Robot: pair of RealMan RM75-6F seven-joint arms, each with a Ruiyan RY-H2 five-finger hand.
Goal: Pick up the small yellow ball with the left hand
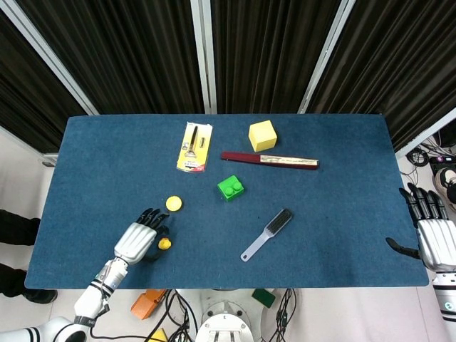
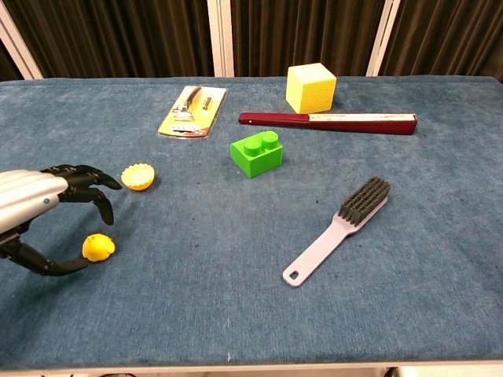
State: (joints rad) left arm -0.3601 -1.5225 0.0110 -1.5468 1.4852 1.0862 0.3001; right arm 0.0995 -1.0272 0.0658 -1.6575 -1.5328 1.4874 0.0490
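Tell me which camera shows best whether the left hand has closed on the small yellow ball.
The chest view: the small yellow ball sits on the cloth between the left hand's spread fingers, not yet gripped. The head view shows the ball from above, beside the hand, hiding the finger gap.

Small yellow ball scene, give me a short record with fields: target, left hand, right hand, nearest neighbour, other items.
target: small yellow ball on the blue table, not lifted
left hand: left hand open, fingers curved around the ball
right hand: right hand open at the table's edge
nearest neighbour: yellow cup
other items: green brick, brush, yellow cube
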